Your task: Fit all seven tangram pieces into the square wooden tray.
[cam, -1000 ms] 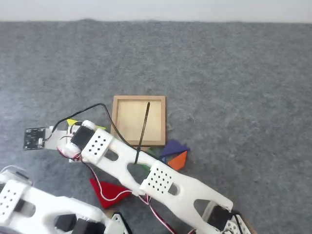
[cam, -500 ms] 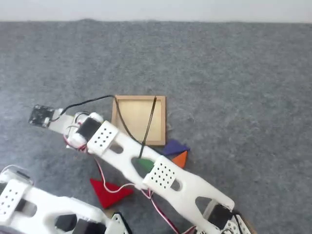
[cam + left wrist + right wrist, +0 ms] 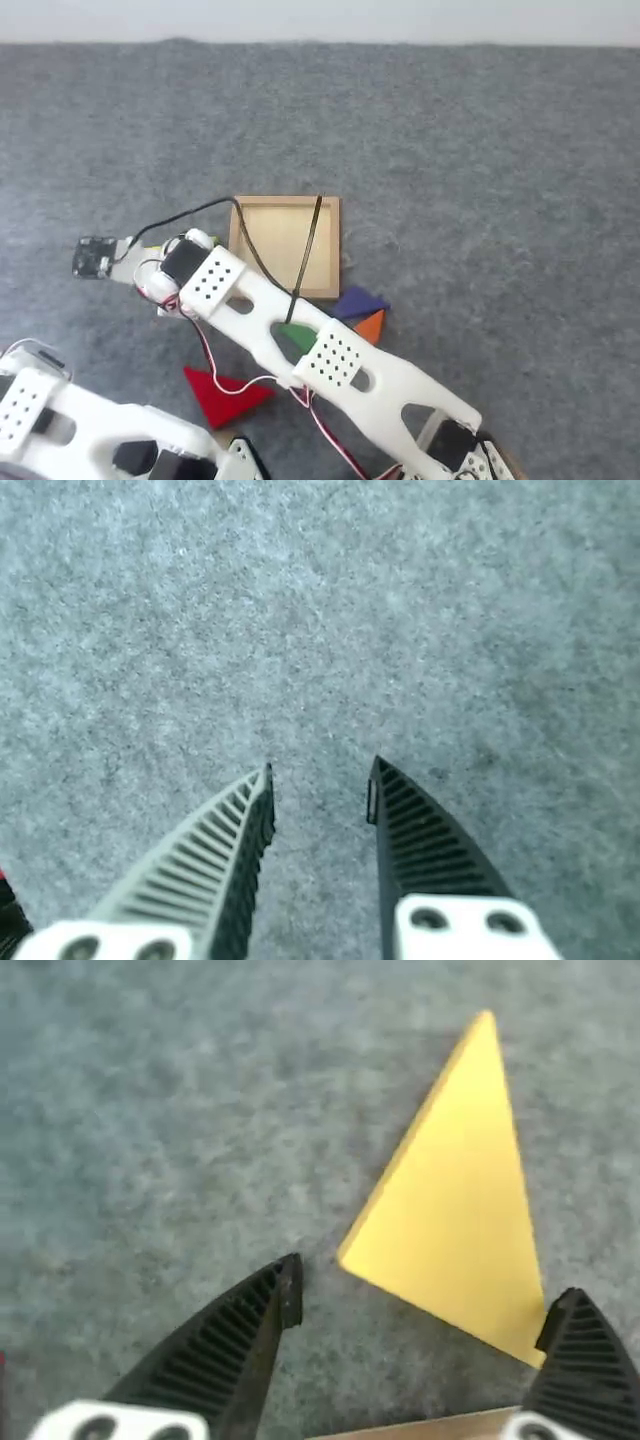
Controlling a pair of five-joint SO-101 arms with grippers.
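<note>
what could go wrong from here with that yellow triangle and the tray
1. The yellow triangle lies flat on the carpet between the right gripper's open fingers. Closing on its slanted edges may twist or squeeze it out.
2. A black cable drapes across the tray and could snag or block placement.
3. The right arm hangs over the green piece, beside the purple piece and orange piece. A low swing could scatter them.

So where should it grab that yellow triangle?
Probably from straight above, since the yellow triangle lies flat on the carpet. Pinch across its wide end, edge to edge; the narrow tip gives little hold. The right jaws stand open either side of that end.
</note>
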